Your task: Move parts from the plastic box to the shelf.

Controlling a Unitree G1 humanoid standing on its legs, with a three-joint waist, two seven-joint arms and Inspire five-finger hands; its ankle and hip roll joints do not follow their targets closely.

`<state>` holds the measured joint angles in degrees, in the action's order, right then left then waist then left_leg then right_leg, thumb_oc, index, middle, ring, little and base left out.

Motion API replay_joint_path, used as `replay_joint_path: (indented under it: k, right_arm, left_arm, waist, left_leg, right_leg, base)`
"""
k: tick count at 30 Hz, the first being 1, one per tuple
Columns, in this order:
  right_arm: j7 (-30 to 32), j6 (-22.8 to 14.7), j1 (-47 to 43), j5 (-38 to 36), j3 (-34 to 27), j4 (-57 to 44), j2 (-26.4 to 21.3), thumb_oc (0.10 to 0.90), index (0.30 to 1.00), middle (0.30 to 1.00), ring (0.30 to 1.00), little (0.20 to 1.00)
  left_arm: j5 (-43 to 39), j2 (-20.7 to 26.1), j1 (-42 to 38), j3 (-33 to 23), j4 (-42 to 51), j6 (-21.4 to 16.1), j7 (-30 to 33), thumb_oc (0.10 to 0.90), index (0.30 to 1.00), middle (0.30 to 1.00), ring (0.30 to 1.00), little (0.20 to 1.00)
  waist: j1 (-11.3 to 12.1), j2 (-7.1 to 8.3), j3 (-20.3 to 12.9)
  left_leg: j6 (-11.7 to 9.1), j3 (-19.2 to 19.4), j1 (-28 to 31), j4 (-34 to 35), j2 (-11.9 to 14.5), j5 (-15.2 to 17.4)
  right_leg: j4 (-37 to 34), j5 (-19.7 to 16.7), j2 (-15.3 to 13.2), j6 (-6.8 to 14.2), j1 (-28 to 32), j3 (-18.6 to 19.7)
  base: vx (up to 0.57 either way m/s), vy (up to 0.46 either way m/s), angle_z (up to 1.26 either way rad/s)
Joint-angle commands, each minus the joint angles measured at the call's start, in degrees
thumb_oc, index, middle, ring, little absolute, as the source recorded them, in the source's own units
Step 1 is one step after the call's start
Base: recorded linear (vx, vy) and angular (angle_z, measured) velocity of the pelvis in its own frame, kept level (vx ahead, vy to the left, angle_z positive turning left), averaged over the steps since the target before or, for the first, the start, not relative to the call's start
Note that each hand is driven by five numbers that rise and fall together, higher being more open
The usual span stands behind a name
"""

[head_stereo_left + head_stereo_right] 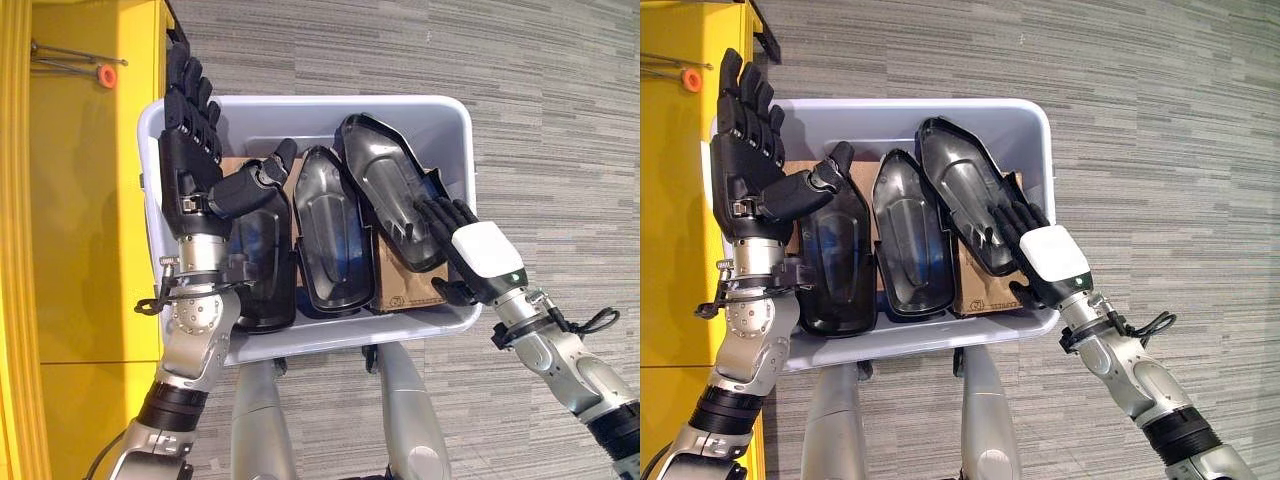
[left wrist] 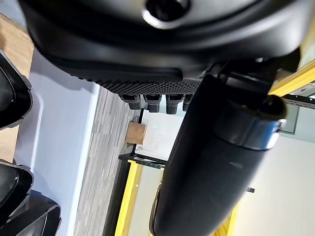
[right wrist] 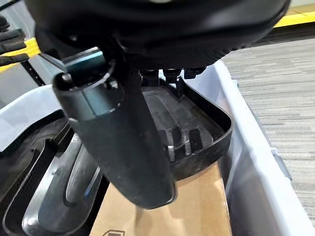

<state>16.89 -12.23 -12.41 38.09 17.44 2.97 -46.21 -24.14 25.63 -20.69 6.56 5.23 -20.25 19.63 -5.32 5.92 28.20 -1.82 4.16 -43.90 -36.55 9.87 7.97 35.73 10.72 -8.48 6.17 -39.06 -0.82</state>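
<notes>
A pale lavender-grey plastic box (image 1: 455, 130) holds three glossy black moulded plastic shell parts side by side on brown cardboard (image 1: 400, 285). The left part (image 1: 262, 265) and middle part (image 1: 330, 240) lie flat; the right part (image 1: 385, 185) is angled, resting on the cardboard.

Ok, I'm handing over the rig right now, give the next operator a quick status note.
Left hand: open, raised over the left rim of the plastic box, holding nothing.
Right hand: fingers laid on the angled right-hand black part; it is not gripped.
Middle part and left part lie in the box, on cardboard.
Done: no part is out of the box.
Left: lift each part out and move it to the shelf.
</notes>
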Motion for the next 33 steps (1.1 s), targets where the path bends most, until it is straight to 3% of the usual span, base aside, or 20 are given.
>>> replay_joint_path:
  k: [1,33]
  right_arm:
    - [2.0,-1.4,-1.5,0.2,0.2,-0.1,-3.5,0.900,1.000,1.000,1.000,1.000]
    - [1.4,0.6,-11.9,7.5,12.0,12.2,-4.0,0.900,1.000,1.000,1.000,1.000]
  left_arm:
    - [1.8,-1.4,-1.9,1.1,6.0,-6.6,-1.5,0.900,1.000,1.000,1.000,1.000]
    - [0.4,-1.5,-2.4,2.1,5.5,-6.6,-2.9,0.900,1.000,1.000,1.000,1.000]
  waist:
    - [0.8,-1.59,-6.0]
    - [2.3,-2.37,-5.4]
  left_leg:
    - [-2.2,-3.5,0.9,-1.1,3.5,3.3]
    - [-2.4,-4.1,-0.1,-1.2,3.0,2.7]
  right_leg:
    - [-2.1,-2.7,-2.1,0.2,3.6,-1.5]
    - [-0.9,-2.1,-2.2,-0.2,2.5,-1.8]
  base:
    - [0.00,0.000,0.00]
    - [0.00,-0.004,0.01]
